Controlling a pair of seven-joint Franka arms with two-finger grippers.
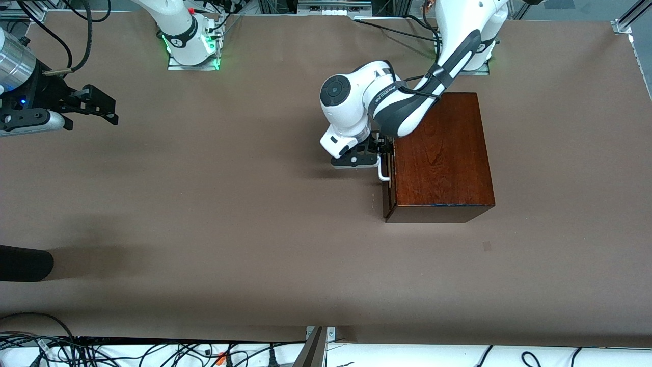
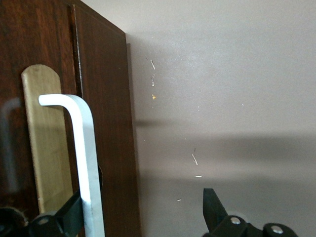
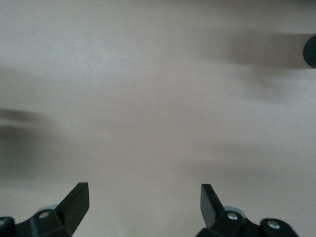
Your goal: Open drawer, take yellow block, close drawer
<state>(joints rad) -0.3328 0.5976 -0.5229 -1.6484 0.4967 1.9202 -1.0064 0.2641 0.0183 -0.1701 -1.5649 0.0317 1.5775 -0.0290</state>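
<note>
The dark reddish-brown box (image 1: pixel 443 153) stands toward the left arm's end of the table. Its drawer (image 2: pixel 106 123) looks shut, with only a thin seam around the front. A white bar handle (image 1: pixel 383 173) sticks out of the drawer front, over a pale wooden strip (image 2: pixel 44 148). My left gripper (image 1: pixel 385 149) is level with the handle (image 2: pixel 84 143) and open (image 2: pixel 142 202). One finger (image 2: pixel 69 215) is close beside the bar and the other finger (image 2: pixel 212 207) is well clear of it. The yellow block is hidden. My right gripper (image 1: pixel 102 109) waits open (image 3: pixel 144 195) above the bare table at the right arm's end.
The brown table (image 1: pixel 229 204) stretches wide in front of the drawer. A black cylinder (image 1: pixel 25 263) pokes in at the right arm's end, nearer to the front camera. Cables (image 1: pixel 153 351) lie along the table's near edge.
</note>
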